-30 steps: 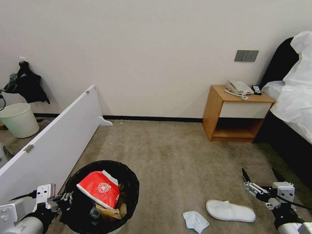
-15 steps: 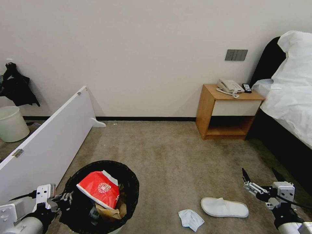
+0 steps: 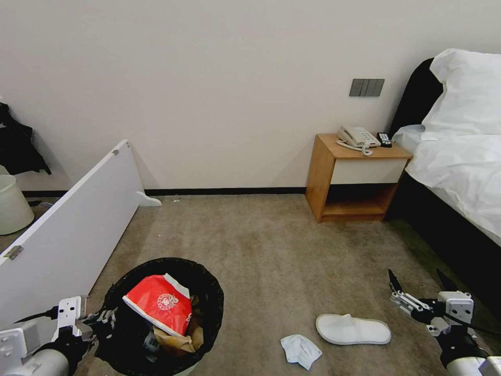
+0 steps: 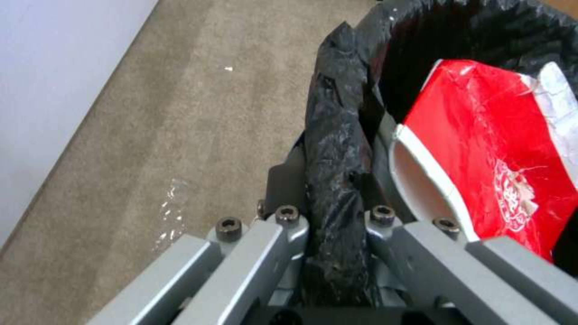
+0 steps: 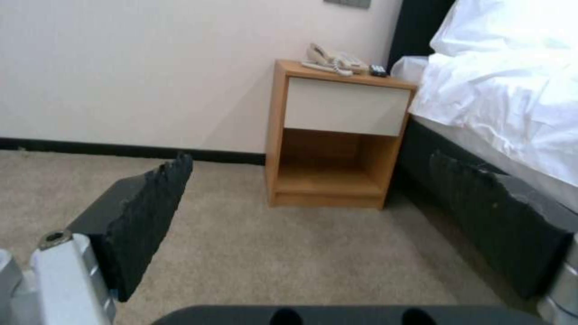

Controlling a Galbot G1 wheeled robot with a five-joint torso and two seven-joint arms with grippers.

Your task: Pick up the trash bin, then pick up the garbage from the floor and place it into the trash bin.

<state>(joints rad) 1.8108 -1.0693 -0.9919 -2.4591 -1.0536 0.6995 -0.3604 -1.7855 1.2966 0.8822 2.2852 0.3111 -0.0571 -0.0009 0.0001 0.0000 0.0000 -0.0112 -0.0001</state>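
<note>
Carpet (image 3: 271,245) meets a white wall; left end effector (image 4: 328,221) pinches the trash bin (image 3: 209,284), right end effector (image 3: 417,284) spread.

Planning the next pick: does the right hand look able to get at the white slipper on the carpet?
Probably yes: the right hand hangs open, empty, just beside the white slipper, with bare carpet between.

A white slipper (image 3: 353,330) and a pale tissue (image 3: 300,350) lie on the carpet floor (image 3: 271,250).
</note>
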